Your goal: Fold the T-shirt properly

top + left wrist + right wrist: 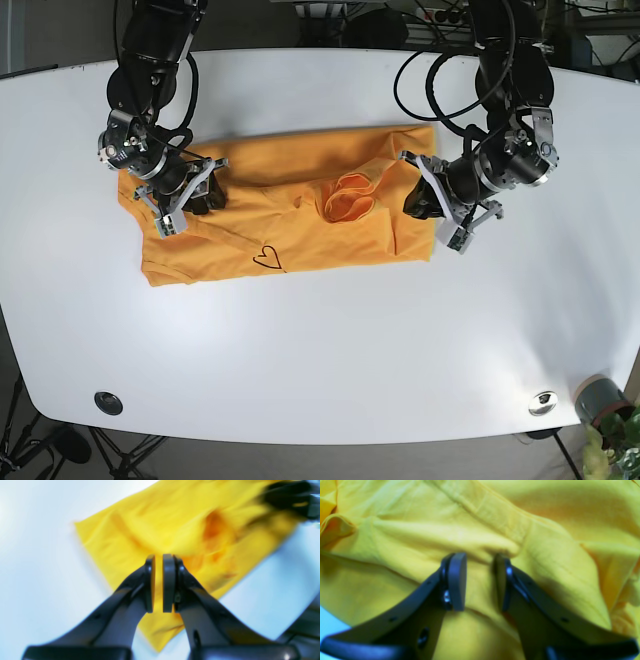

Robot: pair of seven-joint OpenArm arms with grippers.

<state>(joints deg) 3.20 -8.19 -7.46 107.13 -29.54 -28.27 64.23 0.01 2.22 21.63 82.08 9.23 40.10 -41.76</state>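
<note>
Claws (418,203) over T-shirt (290,225), white table (330,340), cables (425,75) behind.

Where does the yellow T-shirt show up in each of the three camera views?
Left wrist: the T-shirt runs from upper right down to bottom centre, behind the left gripper.
Right wrist: it fills nearly the whole picture behind the right gripper.
Base: it lies flat across the white table, upper centre, between both arms.
Shared landmark: the rumpled collar fold, a darker orange patch in the left wrist view.

Bright even overhead light, glare off the white table (320,340), both wrist views blurred.
</note>
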